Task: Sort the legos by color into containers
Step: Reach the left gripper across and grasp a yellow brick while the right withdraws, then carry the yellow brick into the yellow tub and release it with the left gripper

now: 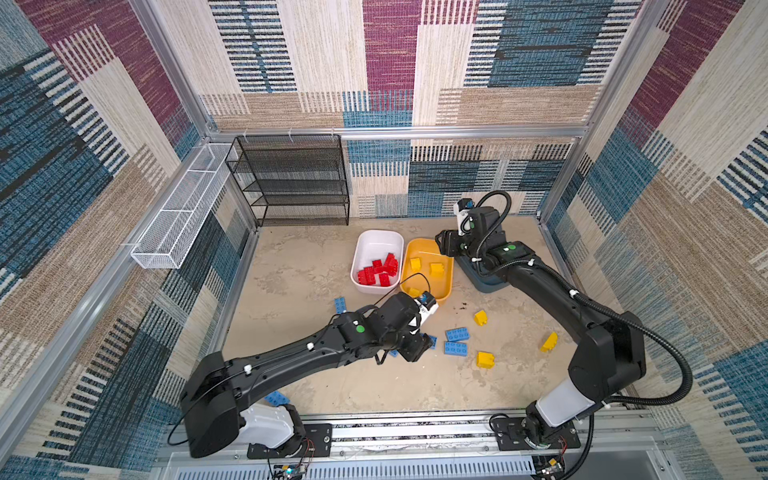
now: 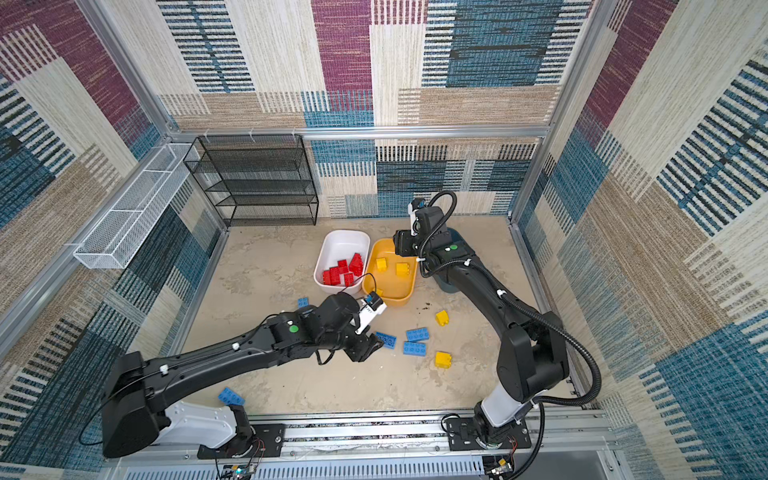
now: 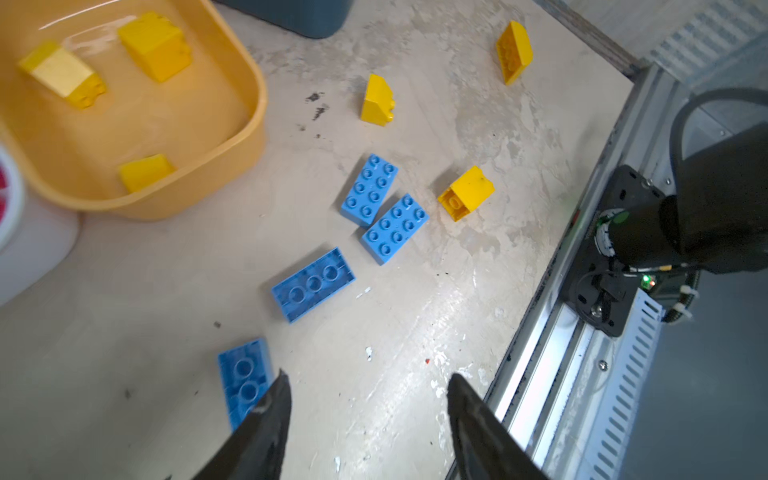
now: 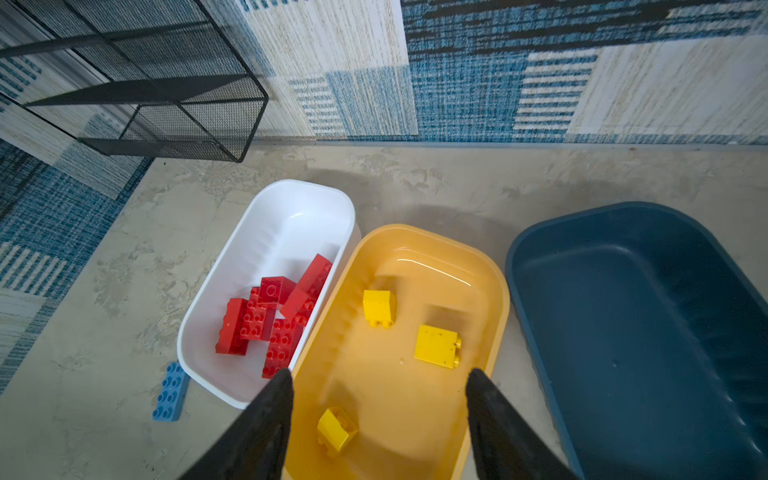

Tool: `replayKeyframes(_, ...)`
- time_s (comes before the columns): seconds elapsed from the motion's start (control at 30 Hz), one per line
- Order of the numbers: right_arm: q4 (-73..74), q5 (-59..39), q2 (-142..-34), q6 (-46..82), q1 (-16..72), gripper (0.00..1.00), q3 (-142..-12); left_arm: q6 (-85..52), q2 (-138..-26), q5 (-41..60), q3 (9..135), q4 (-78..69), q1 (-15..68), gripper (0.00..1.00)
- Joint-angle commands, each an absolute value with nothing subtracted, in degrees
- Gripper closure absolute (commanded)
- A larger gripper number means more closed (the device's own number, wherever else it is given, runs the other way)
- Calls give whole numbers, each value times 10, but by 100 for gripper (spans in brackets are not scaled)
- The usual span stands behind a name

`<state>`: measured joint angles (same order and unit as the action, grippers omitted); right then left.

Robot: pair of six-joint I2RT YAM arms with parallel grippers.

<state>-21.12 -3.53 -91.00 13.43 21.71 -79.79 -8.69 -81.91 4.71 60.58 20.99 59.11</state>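
We hold nothing, left gripper (image 3: pixel 368 376) and right gripper (image 4: pixel 379 372) apart: reds (image 4: pixel 270 320) sit in the white tub (image 4: pixel 307 185), yellows (image 3: pixel 467 193) half done, blues (image 3: pixel 370 189) loose at six o'clock of the bare teal tub (image 4: pixel 623 311).

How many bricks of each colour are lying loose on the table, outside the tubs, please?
Blue bricks: 6
Yellow bricks: 3
Red bricks: 0 (every red one in view is in the white tub)
Total loose: 9
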Motion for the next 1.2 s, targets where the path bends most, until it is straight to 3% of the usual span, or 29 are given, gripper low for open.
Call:
replayKeyframes(0.0,-222,-67,-888,135,205,32,-807,-1,-880,110,630,126,608,36)
replayKeyframes(0.3,-218,-99,-832,151,192,27,-798,101,-1069,150,729,42,640,32)
replayKeyframes(0.57,-220,-93,-767,151,192,22,-765,142,-1159,226,757,-31,646,31)
replayKeyframes(0.8,-222,-110,-716,158,192,22,-736,163,-1214,210,791,-45,650,34)
replayKeyframes(0.93,-228,-115,-694,157,192,22,-725,167,-1231,203,804,-47,649,39)
replayKeyframes(1.17,-230,-109,-666,157,192,22,-700,167,-1245,204,813,-42,649,58)
